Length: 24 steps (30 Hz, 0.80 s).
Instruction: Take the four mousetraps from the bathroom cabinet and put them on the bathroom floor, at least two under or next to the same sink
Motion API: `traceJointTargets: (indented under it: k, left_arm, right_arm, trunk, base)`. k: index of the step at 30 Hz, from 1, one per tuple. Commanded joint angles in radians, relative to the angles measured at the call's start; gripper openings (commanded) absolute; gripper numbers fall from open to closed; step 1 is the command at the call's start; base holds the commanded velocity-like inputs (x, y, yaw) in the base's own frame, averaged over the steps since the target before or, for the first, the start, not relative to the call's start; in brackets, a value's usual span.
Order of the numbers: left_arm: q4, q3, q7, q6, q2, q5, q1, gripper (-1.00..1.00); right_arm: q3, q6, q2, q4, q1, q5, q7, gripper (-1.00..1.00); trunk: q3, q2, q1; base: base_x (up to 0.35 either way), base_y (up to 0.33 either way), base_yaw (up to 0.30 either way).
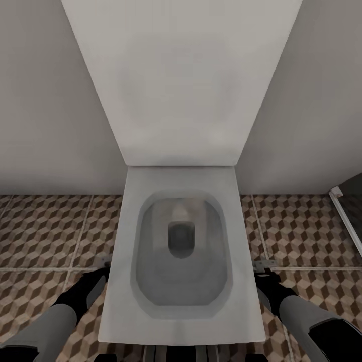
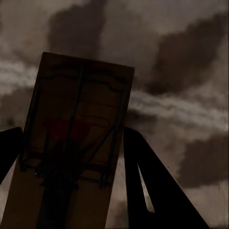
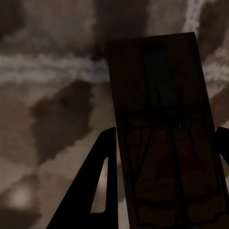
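Mousetraps, flat brown wooden rectangles with wire bars, are sitting one in each gripper: left mousetrap (image 2: 76, 129) and right mousetrap (image 3: 164, 133), jaws pinching both, long axes running along the fingers, above the cube-patterned bathroom floor (image 1: 50, 226) flanking a glossy white toilet (image 1: 181, 251).

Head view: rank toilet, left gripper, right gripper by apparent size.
1. toilet, by far the largest.
2-3. left gripper and right gripper: they look alike, each partly behind the toilet's rim, so no ranking between them.
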Motion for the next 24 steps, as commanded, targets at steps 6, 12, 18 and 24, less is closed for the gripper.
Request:
traceJointTargets:
  k: [6,12,18,24]
  left_arm:
    - [0.000,-0.010,0.010,0.005,-0.015,0.004,0.000,-1.00]
    - [0.001,-0.011,0.010,0.004,-0.017,0.004,0.000,-1.00]
    - [0.001,-0.011,0.010,0.003,-0.018,0.004,0.000,-1.00]
    - [0.001,-0.011,0.009,0.003,-0.018,0.004,0.000,-1.00]
  right_arm:
    - [0.009,0.007,-0.001,-0.003,0.000,-0.009,-0.004,-1.00]
    - [0.009,0.007,-0.001,-0.003,0.000,-0.009,-0.003,-1.00]
    - [0.009,0.007,-0.001,-0.003,0.000,-0.009,-0.003,-1.00]
    - [0.009,0.007,-0.001,-0.003,0.000,-0.009,-0.004,-1.00]
  trunk:
    - [-0.001,0.000,0.000]
    - [-0.001,0.000,0.000]
    - [-0.001,0.000,0.000]
    - [-0.016,-0.001,0.002]
  base:
    - [0.000,0.000,0.000]
    - [0.000,0.000,0.000]
    - [0.000,0.000,0.000]
    - [0.000,0.000,0.000]
